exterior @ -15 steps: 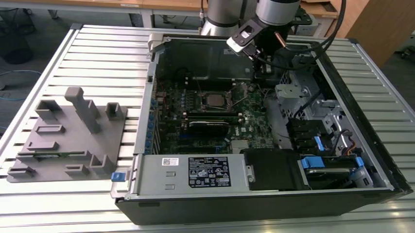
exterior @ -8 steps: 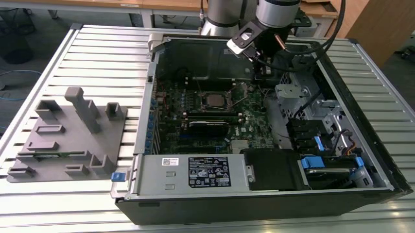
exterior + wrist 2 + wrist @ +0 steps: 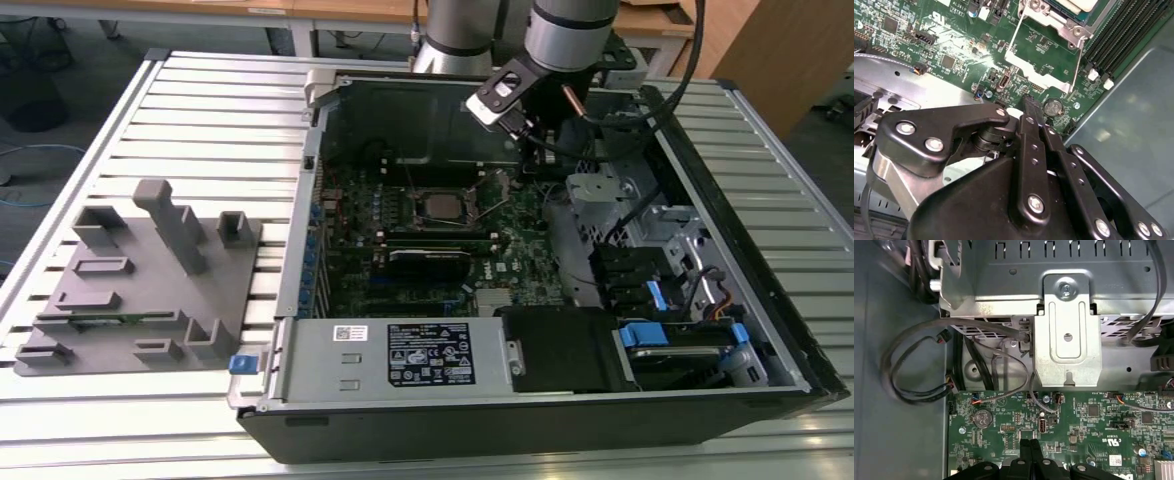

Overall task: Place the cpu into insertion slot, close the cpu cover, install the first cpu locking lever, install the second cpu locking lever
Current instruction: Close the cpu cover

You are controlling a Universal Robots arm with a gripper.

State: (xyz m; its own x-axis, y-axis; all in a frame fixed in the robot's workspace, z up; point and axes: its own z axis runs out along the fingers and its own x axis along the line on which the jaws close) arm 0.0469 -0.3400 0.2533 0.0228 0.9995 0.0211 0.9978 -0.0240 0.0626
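Observation:
In the exterior view the cpu point(image 3: 441, 203) lies flat, silver top up, in the insertion slot point(image 3: 442, 190) on the green board inside the open case. The cpu cover point(image 3: 1054, 22), a silvery frame, rests around it. Two thin wire levers point(image 3: 1013, 35) run out along the socket's sides; I cannot tell whether they are latched. My gripper point(image 3: 541, 140) hangs over the board beside the socket, toward the exterior view's right. Its black fingers are shut together with nothing between them, and the tip point(image 3: 1026, 101) point(image 3: 1030, 444) is near the round coin battery point(image 3: 1054, 106).
A grey fixture point(image 3: 134, 280) with upright posts lies on the slatted table at the exterior view's left. The labelled power-supply box point(image 3: 400, 355) fills the case's near end. Long black memory slots point(image 3: 1119, 35) flank the socket. A metal bracket point(image 3: 1068, 335) and looping cables point(image 3: 914, 360) sit past the board's edge.

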